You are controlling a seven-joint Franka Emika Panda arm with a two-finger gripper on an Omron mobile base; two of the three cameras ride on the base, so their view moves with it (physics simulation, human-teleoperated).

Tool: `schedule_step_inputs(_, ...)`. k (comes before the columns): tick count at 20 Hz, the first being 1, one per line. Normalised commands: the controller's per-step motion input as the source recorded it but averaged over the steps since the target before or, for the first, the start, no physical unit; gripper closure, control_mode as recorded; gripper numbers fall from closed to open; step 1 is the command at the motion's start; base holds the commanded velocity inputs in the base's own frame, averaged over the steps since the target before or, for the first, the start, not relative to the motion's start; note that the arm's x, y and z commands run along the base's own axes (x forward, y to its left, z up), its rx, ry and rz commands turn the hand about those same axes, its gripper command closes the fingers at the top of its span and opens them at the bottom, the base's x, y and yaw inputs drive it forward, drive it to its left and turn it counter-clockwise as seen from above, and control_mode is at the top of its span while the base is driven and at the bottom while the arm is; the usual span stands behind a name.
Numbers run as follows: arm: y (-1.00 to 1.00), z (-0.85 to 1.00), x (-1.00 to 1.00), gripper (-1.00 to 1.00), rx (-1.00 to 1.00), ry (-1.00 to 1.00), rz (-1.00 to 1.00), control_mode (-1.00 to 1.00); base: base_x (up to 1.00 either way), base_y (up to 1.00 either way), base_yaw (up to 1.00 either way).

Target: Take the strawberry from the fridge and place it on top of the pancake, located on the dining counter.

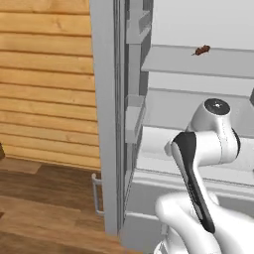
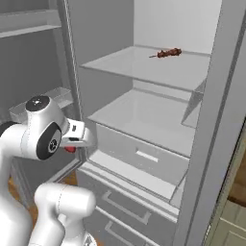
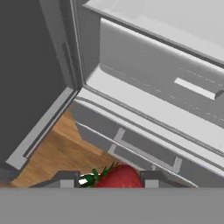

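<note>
Strawberry [image 3: 118,176] pinched btwn claw [image 3: 107,179] tips.

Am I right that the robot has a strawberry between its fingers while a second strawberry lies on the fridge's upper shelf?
Not quite. The strawberry is indeed held between the fingers, as the hand view shows. But the thing on the upper shelf of the fridge is a dark brown-red, elongated morsel, not a second strawberry; the right base view shows it.

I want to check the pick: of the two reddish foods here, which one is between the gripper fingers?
The strawberry: bright red with green leaves, between the gripper fingertips. The brown-red morsel lies on the upper fridge shelf.
</note>
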Motion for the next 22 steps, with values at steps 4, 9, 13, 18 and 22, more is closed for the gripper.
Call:
schedule_step_inputs(4, 0.00, 0.00, 0.00, 1.00, 0.00, 0.00, 0.00, 1.00, -0.45, -0.06, 0.71)
schedule_step_inputs(9, 0.00, 0.00, 0.00, 1.00, 0.00, 0.00, 0.00, 1.00, -0.32, 0.01, 0.82)
schedule_step_inputs(13, 0.00, 0.00, 0.00, 1.00, 0.00, 0.00, 0.00, 1.00, -0.61, 0.03, 0.73)
schedule_step_inputs(18, 0.00, 0.00, 0.00, 1.00, 0.00, 0.00, 0.00, 1.00, -0.65, 0.10, 0.63)
schedule_step_inputs(22, 0.00, 0.00, 0.00, 1.00, 0.00, 0.00, 0.00, 1.00, -0.24, 0.43, 0.54)
